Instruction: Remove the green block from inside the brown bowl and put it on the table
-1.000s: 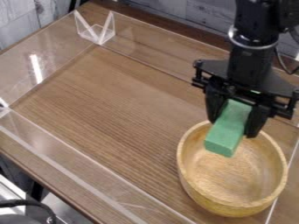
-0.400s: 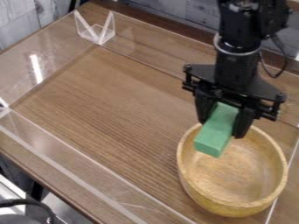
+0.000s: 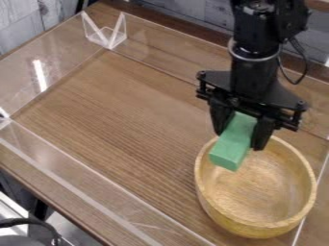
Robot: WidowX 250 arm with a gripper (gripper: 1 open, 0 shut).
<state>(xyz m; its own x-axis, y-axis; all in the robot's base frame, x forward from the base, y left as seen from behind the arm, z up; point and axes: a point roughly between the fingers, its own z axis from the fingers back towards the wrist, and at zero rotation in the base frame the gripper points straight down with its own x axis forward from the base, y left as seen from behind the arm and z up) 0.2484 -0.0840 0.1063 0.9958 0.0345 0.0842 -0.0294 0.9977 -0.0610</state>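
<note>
While I watch from my remote station, the black gripper (image 3: 249,132) points straight down with its jaws clamped on the green block (image 3: 233,148), holding it by its upper end. That bright green block hangs tilted, its lower end reaching toward the near left, and it sits in the air over the far left rim of the brown bowl (image 3: 256,189). From my single camera view I cannot tell whether the lower corner of the block touches the rim or clears it. Nothing lies inside the round, light wooden bowl, and its grain shows across the bare bottom. It rests on the table (image 3: 122,106) near the right front corner. My arm (image 3: 263,38) rises dark and upright from the gripper to the top edge of the picture, with a cable beside it on the right. Clear plastic walls (image 3: 52,159) ring the wood-grain tabletop, and a small clear folded stand (image 3: 104,31) sits on the far left edge, well apart from the bowl and the block.
</note>
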